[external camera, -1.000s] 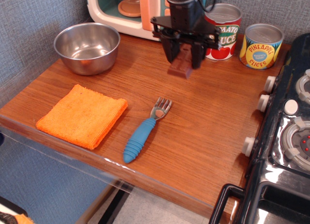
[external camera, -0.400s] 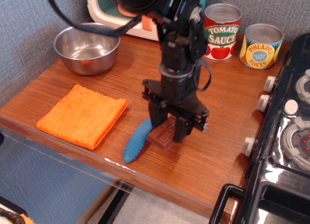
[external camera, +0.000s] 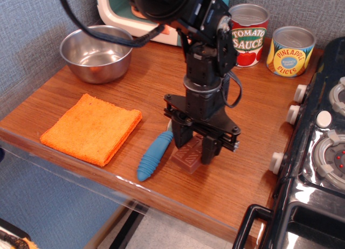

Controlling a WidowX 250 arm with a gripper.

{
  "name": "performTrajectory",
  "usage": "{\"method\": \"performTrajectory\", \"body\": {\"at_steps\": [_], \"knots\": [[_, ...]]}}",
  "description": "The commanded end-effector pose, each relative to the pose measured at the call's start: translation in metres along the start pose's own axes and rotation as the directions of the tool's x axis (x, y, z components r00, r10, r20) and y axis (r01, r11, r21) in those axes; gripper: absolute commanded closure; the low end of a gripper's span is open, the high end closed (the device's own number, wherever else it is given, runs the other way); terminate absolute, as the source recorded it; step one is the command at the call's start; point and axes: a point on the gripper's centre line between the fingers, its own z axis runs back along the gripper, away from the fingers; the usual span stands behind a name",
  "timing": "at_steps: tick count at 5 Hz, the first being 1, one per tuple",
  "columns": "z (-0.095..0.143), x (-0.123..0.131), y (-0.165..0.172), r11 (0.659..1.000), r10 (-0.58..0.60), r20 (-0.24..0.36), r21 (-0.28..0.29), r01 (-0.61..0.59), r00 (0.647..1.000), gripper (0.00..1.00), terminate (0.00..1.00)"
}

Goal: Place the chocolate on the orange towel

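Observation:
The chocolate, a small dark-brown bar with moulded squares, sits low between my fingers, at or just above the wooden counter, right of the blue-handled fork. My gripper points straight down and is shut on the bar, one black finger on each side. The orange towel lies flat near the front left edge, well to the left of the gripper, with nothing on it.
A steel bowl stands at the back left. A toy microwave, a tomato sauce can and a pineapple can line the back. A black stove borders the right. The counter's front edge is close below the fork.
The gripper has carried the chocolate from the back of the counter forward and down to beside the fork; over the last half second it shifted slightly right and lower.

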Motion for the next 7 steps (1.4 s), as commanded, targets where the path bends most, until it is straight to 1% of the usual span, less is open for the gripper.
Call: {"method": "performTrajectory", "body": {"at_steps": [1,2,3,4,5,6,7], "knots": [[0.035,0.009,0.026,0.997,0.077,0.112,0.019,-0.079,0.991,1.0,0.0],[0.05,-0.002,0.072,0.99,0.127,0.121,0.045,-0.133,0.985,1.0,0.0],[0.048,-0.02,0.115,0.988,0.129,0.089,0.072,-0.135,0.988,1.0,0.0],[0.043,-0.036,0.141,0.988,0.128,0.042,0.085,-0.131,0.991,1.0,0.0],[0.041,-0.046,0.152,0.988,0.123,0.026,0.095,-0.125,0.992,1.0,0.0],[0.036,-0.05,0.159,0.983,0.151,0.0,0.109,-0.15,0.989,1.0,0.0],[0.035,-0.05,0.159,0.98,0.158,-0.016,0.122,-0.155,0.987,0.0,0.0]]}}
